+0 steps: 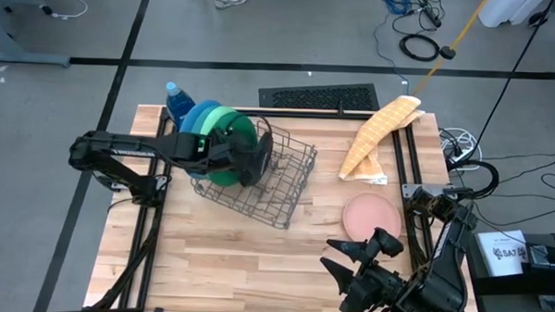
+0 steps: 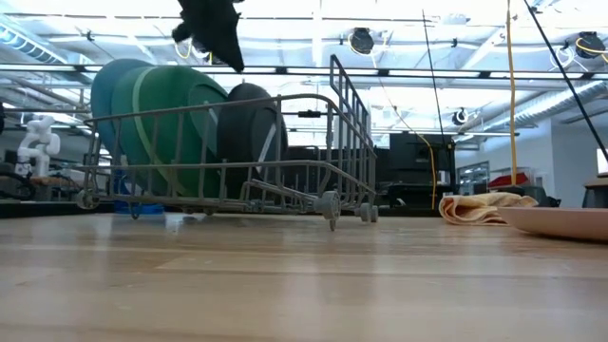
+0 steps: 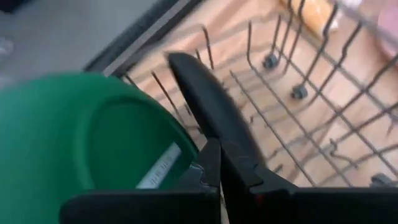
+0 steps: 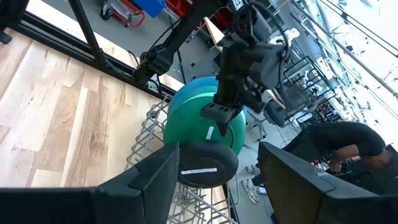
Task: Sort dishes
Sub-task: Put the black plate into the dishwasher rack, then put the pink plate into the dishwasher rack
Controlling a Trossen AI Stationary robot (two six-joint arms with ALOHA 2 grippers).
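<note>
Five plates (image 1: 224,136) racked, pink plate (image 1: 372,215), towel (image 1: 380,134), bottle (image 1: 175,99) nearby

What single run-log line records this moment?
left claw: shut above black plate in rack | right claw: open, waiting | pink plate: on table

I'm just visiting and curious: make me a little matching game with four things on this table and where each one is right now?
Things:
1. black plate
2. pink plate
3. blue bottle
4. tan cloth

Places:
A. lying flat on the bare wood near the right arm
B. behind the rack, at the table's far left corner
C. standing on edge in the wire rack
D. crumpled at the table's far right

Pairs: 1-C, 2-A, 3-B, 4-D
</note>
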